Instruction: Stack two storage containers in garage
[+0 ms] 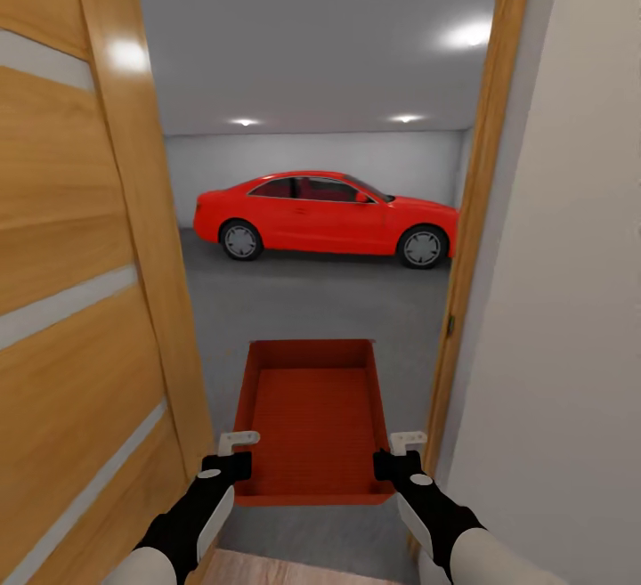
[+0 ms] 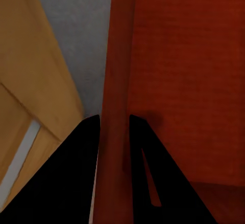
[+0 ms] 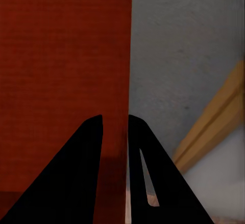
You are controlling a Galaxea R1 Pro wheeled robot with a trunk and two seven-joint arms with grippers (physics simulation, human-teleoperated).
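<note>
One red-orange storage container [image 1: 312,416] hangs in front of me, level, open top up, above the dark grey garage floor [image 1: 312,300] just inside the doorway. My left gripper [image 1: 238,461] is shut on its left wall near the close corner, and my right gripper [image 1: 393,460] is shut on its right wall. In the left wrist view the fingers pinch the wall [image 2: 115,81] of the container [image 2: 184,55]. The right wrist view has the bin's inside [image 3: 61,55] and its wall edge between the fingers of the right gripper [image 3: 115,127]. The other container is out of view.
An open tan wooden door [image 1: 80,255] with pale slats stands close on the left. The wooden door frame [image 1: 472,255] and a pale wall [image 1: 570,300] are close on the right. A red car [image 1: 325,224] is parked across the garage's far side. Light wood planks [image 1: 285,567] lie underfoot.
</note>
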